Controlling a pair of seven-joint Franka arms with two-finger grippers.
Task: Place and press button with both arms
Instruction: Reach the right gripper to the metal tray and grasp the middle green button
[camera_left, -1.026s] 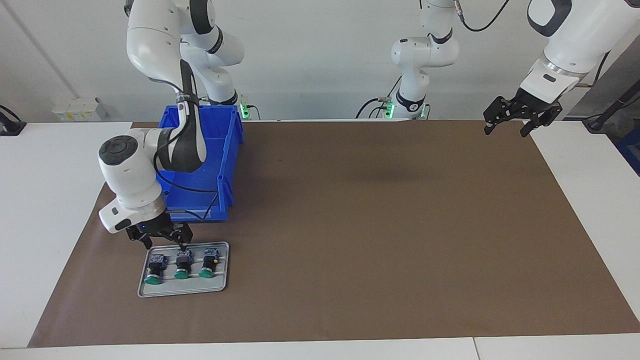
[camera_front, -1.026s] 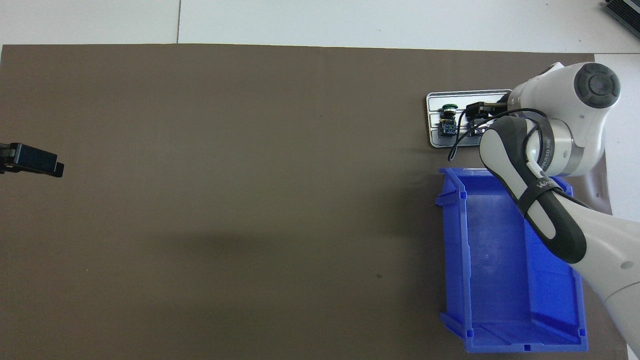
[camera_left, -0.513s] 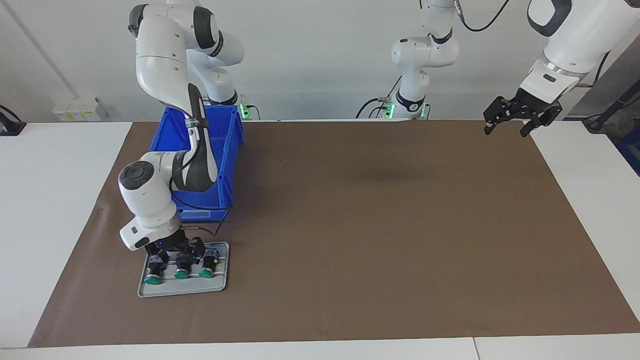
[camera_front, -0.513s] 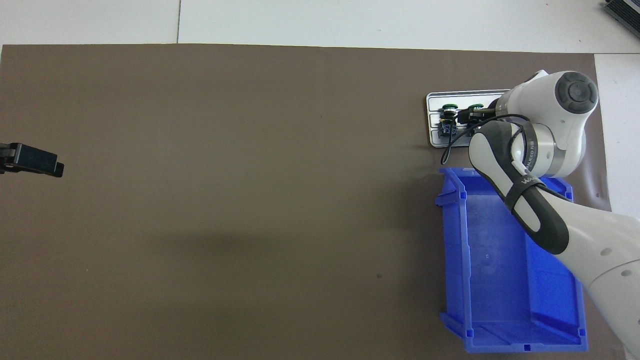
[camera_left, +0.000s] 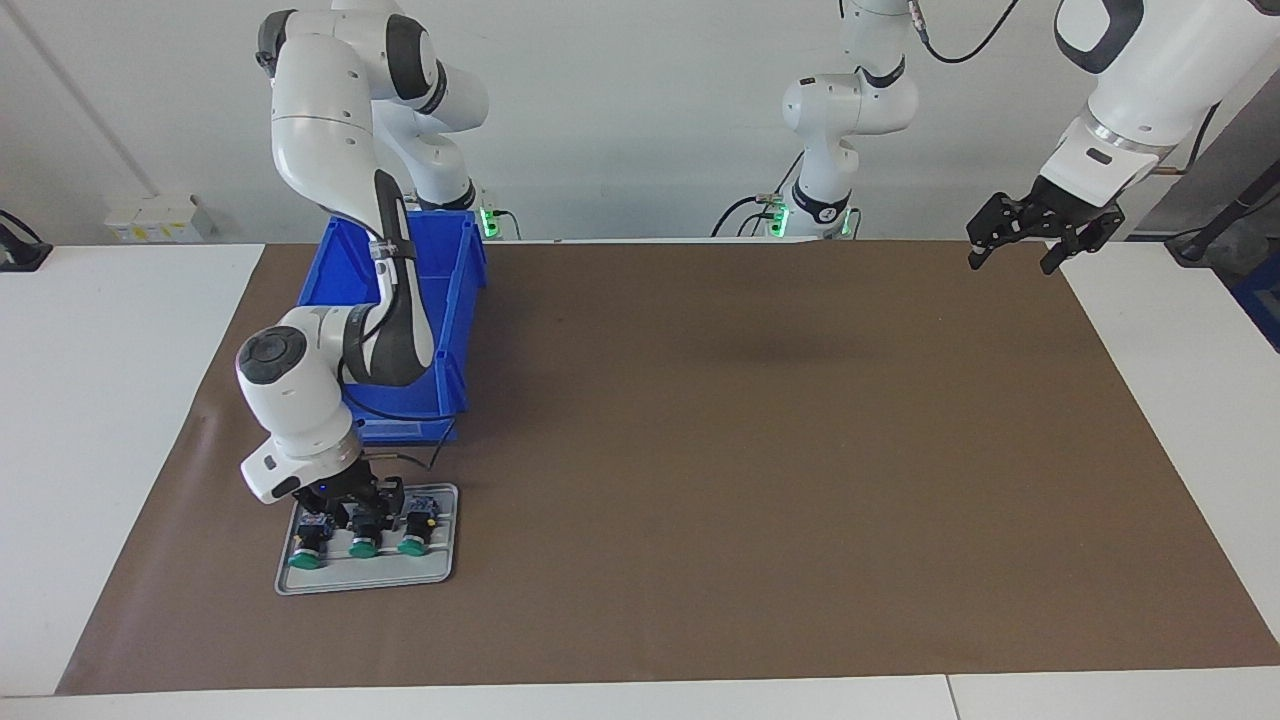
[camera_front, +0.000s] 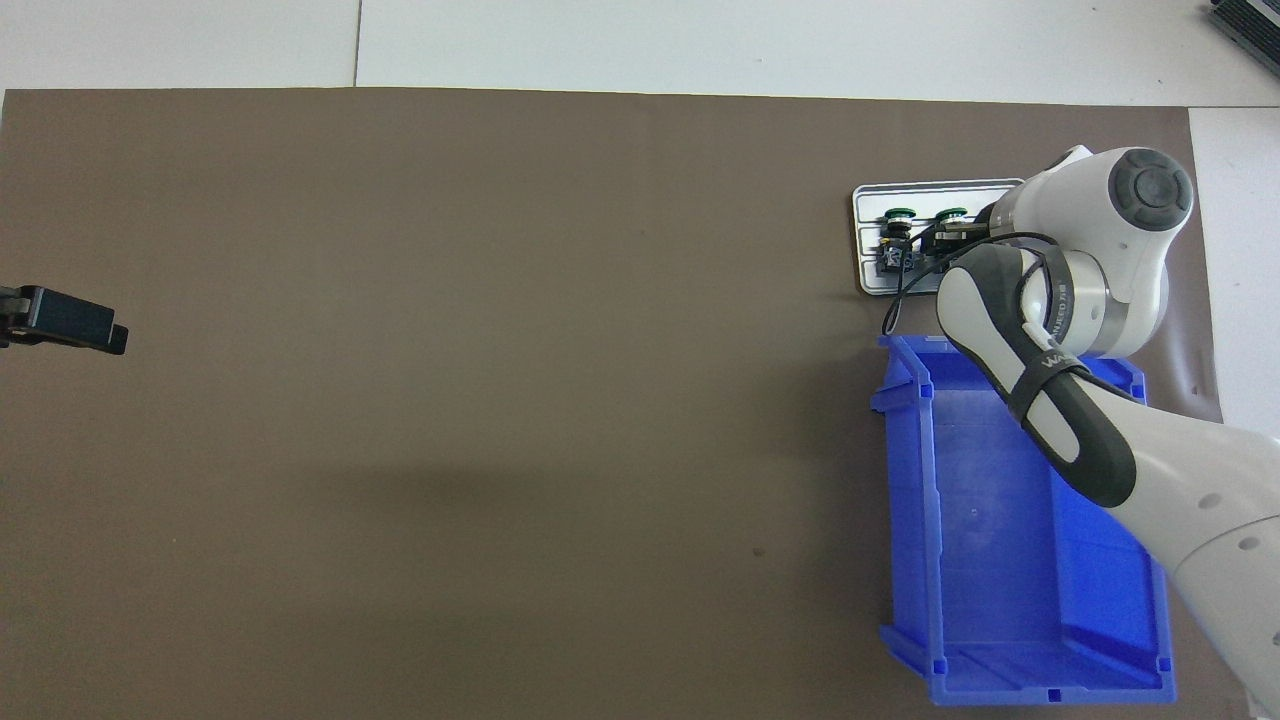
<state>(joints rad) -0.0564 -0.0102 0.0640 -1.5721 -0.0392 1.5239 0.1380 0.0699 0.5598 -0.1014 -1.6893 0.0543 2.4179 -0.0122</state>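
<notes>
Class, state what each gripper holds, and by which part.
Right gripper is down at the middle button's rear block; a closed grasp cannot be told. Left gripper holds nothing.

Showing as matt brown paper, the mat (camera_left: 760, 450); gleaming as glossy blue plastic, the bin (camera_front: 1010, 560); looking like dull grey metal, the tray (camera_left: 365, 580); shining green, the button caps (camera_left: 363, 549).
</notes>
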